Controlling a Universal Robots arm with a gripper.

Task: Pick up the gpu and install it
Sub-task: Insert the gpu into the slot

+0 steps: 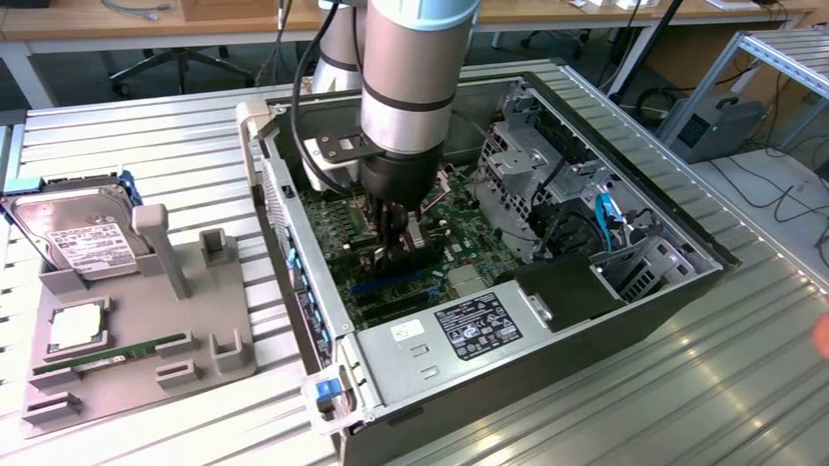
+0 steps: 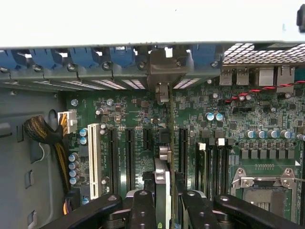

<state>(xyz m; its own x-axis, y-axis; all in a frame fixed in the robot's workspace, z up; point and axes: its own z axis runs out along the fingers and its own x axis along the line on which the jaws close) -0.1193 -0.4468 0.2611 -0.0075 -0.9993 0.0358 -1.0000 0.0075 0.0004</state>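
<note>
The gpu [image 2: 163, 157] appears edge-on in the wrist view as a thin upright card, and its metal bracket [image 2: 163, 71] reaches the rear slot openings of the case. My gripper [image 2: 164, 202] is shut on the card, with black fingers [image 2: 143, 205] on either side of it. The card stands over the green motherboard [image 2: 228, 133], between the long black expansion slots [image 2: 129, 157]. I cannot tell whether it is seated in a slot. In the exterior view my gripper [image 1: 395, 254] reaches down into the open computer case [image 1: 647, 291], and the dark gpu [image 1: 417, 254] sits just above the board.
A white slot [image 2: 94, 160] and a cable bundle [image 2: 45, 133] lie to one side of the card, an empty CPU socket [image 2: 259, 186] to the other. The power supply [image 1: 473, 325] and drive cage [image 1: 518, 165] crowd the case. A grey fixture [image 1: 169, 291] holds a hard drive [image 1: 78, 238] and RAM stick [image 1: 111, 357].
</note>
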